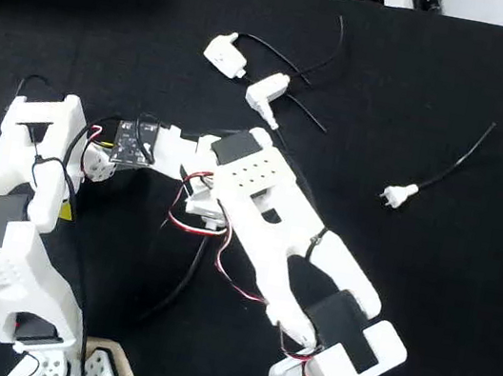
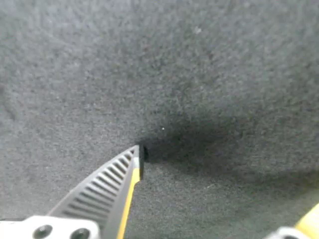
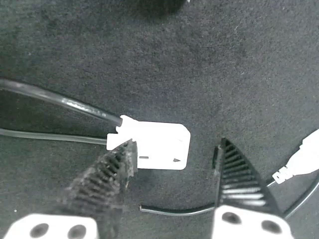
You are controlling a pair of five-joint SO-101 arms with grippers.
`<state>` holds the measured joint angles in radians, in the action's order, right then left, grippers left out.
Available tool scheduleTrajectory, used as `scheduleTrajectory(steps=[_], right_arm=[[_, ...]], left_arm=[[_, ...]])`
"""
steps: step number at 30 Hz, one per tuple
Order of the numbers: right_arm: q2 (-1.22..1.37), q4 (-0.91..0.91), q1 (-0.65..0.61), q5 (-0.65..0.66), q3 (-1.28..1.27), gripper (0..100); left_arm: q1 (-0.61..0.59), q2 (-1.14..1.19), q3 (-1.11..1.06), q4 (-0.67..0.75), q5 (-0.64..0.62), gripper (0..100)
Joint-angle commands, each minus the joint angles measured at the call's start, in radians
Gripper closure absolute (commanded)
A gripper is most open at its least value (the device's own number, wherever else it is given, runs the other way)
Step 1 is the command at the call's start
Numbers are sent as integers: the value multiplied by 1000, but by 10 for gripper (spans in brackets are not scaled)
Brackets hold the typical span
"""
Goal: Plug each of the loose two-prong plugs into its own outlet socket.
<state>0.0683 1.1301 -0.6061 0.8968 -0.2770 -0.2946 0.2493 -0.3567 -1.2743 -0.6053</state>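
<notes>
In the right wrist view, a white rectangular socket block (image 3: 159,147) with small arrow marks lies flat on the black cloth, and two black cables run off one end. My right gripper (image 3: 175,144) is open just above it, with one finger (image 3: 112,172) over the block's edge and the other beside it. A second white plug piece (image 3: 299,162) lies farther off. The high view has two white plug pieces (image 1: 224,51) (image 1: 268,89) at the back and a small two-prong plug (image 1: 400,194) on a black lead to the right. My left gripper (image 2: 224,184) is open over bare cloth.
In the high view the right arm (image 1: 267,210) stretches diagonally across the middle of the table, and the left arm (image 1: 4,224) stands at the left side. A loose black cable end (image 3: 174,209) lies under the right gripper. Black cloth (image 1: 444,307) covers the table.
</notes>
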Motion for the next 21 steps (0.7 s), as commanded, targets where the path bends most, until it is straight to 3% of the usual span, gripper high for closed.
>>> scheduleTrajectory(steps=[1, 12, 21], right_arm=[[-44, 11, -8, 23, -8, 752], [-53, 124, -3, 143, -27, 752], [-54, 118, -3, 149, -22, 752]], left_arm=[[1, -40, 4, 14, 11, 475], [1, -40, 4, 14, 11, 475], [1, -40, 4, 14, 11, 475]])
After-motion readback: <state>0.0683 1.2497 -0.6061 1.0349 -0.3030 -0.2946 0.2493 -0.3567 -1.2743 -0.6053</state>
